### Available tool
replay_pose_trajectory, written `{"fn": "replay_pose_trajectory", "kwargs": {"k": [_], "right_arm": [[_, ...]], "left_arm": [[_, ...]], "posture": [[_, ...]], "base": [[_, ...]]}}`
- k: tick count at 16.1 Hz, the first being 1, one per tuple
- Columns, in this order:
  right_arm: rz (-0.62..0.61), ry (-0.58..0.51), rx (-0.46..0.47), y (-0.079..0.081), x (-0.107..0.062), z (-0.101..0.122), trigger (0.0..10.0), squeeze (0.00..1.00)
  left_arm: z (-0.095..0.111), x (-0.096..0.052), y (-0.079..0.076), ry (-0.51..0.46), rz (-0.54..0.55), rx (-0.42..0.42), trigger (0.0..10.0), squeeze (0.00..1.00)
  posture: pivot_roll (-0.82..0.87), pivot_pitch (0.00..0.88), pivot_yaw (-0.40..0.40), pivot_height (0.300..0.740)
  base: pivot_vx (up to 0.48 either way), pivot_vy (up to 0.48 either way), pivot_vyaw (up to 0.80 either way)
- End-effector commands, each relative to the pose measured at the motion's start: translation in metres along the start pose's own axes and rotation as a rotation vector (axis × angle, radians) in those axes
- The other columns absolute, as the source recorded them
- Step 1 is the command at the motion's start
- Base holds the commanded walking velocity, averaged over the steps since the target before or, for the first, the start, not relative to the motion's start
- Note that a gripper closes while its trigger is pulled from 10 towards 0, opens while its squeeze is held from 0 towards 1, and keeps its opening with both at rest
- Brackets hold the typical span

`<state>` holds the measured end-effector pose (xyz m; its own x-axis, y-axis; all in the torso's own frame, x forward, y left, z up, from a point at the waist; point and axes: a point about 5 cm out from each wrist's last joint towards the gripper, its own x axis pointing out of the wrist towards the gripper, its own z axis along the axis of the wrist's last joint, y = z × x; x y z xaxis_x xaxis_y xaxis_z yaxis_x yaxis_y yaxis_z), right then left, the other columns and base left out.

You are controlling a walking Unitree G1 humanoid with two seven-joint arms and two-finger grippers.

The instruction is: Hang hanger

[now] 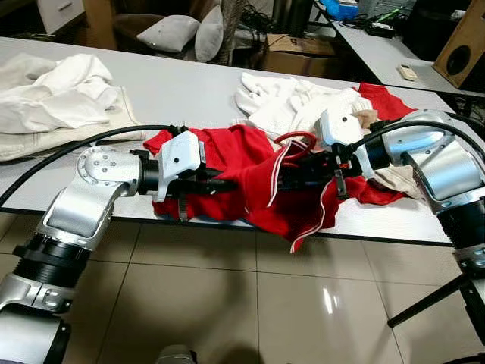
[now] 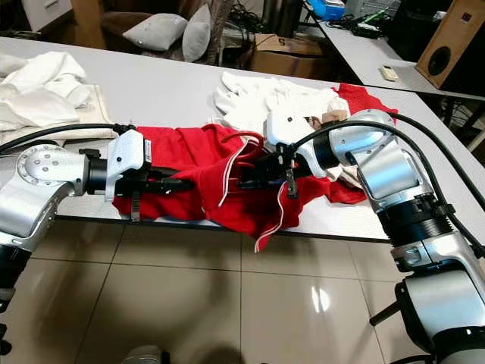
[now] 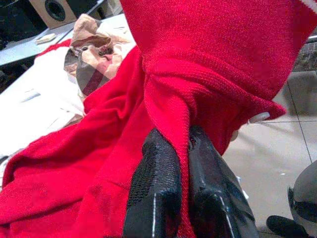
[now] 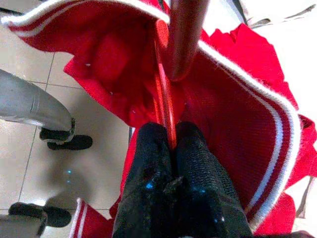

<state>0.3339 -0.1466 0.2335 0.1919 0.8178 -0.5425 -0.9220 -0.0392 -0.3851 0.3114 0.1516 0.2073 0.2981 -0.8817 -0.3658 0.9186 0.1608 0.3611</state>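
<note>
Hanger (image 1: 297, 144), red and thin, lies half buried in the red knit garment (image 1: 227, 178) at the near edge of the grey table (image 1: 174, 91); we see only its curved loop rising out of the cloth, and in the right wrist view a slim red bar (image 4: 166, 106) running straight away from the fingertips into the garment's opening. Its long axis seems to lie roughly along the table edge, though the cloth hides most of it (so we cannot be sure). The garment, trimmed in white stripes, spills over the table edge toward the tiled floor (image 1: 227, 303).

Our right gripper (image 1: 284, 180) is clenched on that red bar, the forearm bent in from the right and lying low over the table, fingers pointing to the robot's left. Our left gripper (image 1: 227, 183) reaches in from the other side, forearm level, fingers pinched tight on a fold of the red knit (image 3: 168, 124).

Behind the garment lies a heap of white cloth (image 1: 295, 102); more pale cloth (image 1: 57, 98) sits at the table's far left.
</note>
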Motion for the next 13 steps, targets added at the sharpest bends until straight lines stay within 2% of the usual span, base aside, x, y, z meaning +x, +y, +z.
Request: {"fn": "replay_pose_trajectory", "kwargs": {"k": [1,6,7,8,9,11,13], "right_arm": [[-0.017,0.021,0.011,0.000,-0.005,-0.006,0.0,0.00],[-0.011,-0.022,0.001,-0.001,-0.004,-0.002,0.0,0.00],[-0.010,-0.046,-0.001,-0.001,-0.005,0.000,0.0,0.00],[-0.008,-0.074,0.004,-0.001,-0.006,0.002,0.0,0.00],[-0.011,-0.090,0.010,-0.001,-0.008,0.003,0.0,0.00],[-0.020,-0.116,0.024,0.000,-0.011,0.003,0.0,0.00],[-0.024,-0.133,0.045,0.003,-0.013,0.000,0.0,0.00]], "left_arm": [[0.012,-0.002,0.006,-0.048,0.020,0.029,0.0,0.00],[0.014,-0.005,0.008,-0.075,0.034,0.016,0.0,0.00],[0.015,-0.007,0.014,-0.098,0.097,0.001,9.8,0.00],[0.019,-0.008,0.015,-0.149,0.087,-0.038,10.0,0.00],[0.022,-0.010,0.014,-0.183,0.073,-0.055,10.0,1.00],[0.028,-0.013,0.011,-0.247,0.042,-0.082,10.0,1.00],[0.032,-0.017,0.009,-0.298,0.053,-0.062,10.0,1.00]], "posture": [[0.10,0.000,-0.103,0.740],[0.11,0.000,-0.108,0.740],[0.11,0.000,-0.109,0.740],[0.11,0.000,-0.110,0.740],[0.11,0.000,-0.107,0.740],[0.11,0.000,-0.101,0.740],[0.11,0.000,-0.091,0.740]], "base": [[0.000,0.000,0.00],[0.000,0.000,0.00],[0.000,0.000,0.00],[0.000,0.000,0.00],[0.000,0.000,0.00],[0.000,0.000,0.00],[0.000,0.000,0.00]]}}
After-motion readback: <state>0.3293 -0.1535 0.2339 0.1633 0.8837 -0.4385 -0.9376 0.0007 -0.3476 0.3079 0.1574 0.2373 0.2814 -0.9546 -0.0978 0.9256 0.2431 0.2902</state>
